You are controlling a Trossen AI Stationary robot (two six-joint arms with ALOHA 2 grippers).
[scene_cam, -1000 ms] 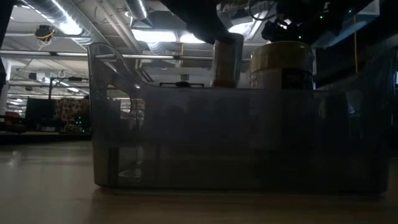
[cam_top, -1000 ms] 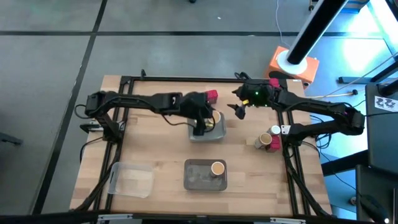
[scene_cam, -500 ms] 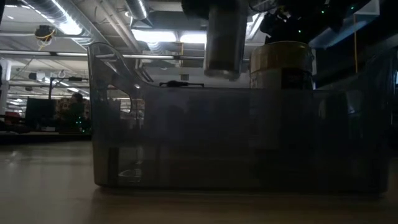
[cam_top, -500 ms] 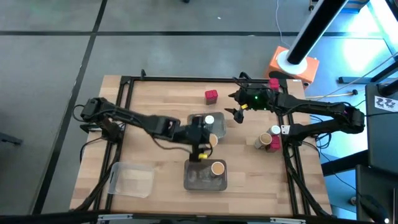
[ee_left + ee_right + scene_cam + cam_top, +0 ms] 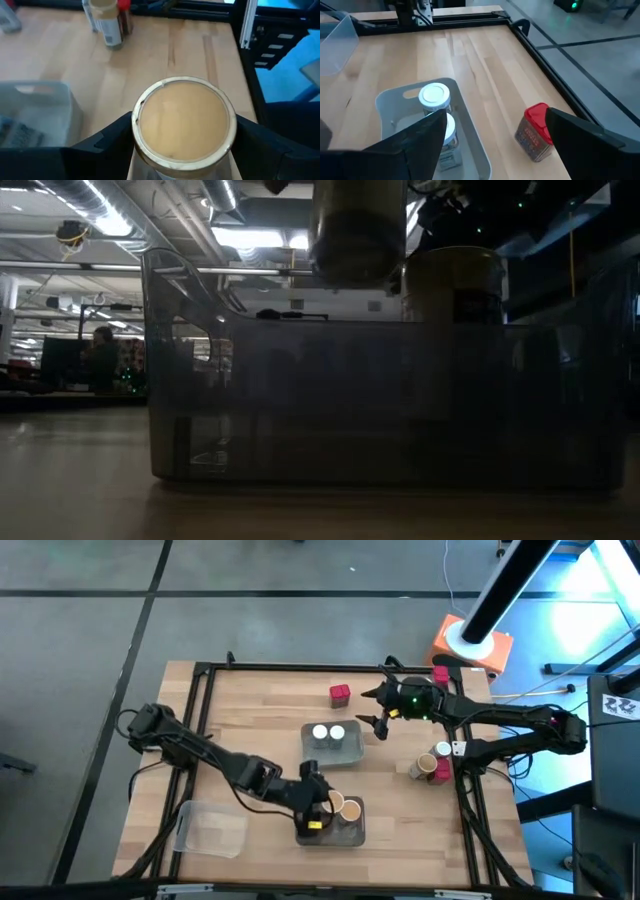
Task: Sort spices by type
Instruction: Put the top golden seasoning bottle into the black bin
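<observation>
I have the left tool (image 5: pixel 318 806) clamped on a tan-topped cylinder (image 5: pixel 183 120), hanging just above the grey tray (image 5: pixel 330 832) beside its twin (image 5: pixel 351 809), matching kinds. My right tool (image 5: pixel 380 718) waits apart near the white-lidded jars (image 5: pixel 328 734).

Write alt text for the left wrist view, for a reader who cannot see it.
The left hand holds a tan-topped brown cylinder between its two dark fingers, the round tan lid filling the middle of the picture. Beyond it lies the wooden table, with a grey tray to one side and more spice containers farther off.
</observation>
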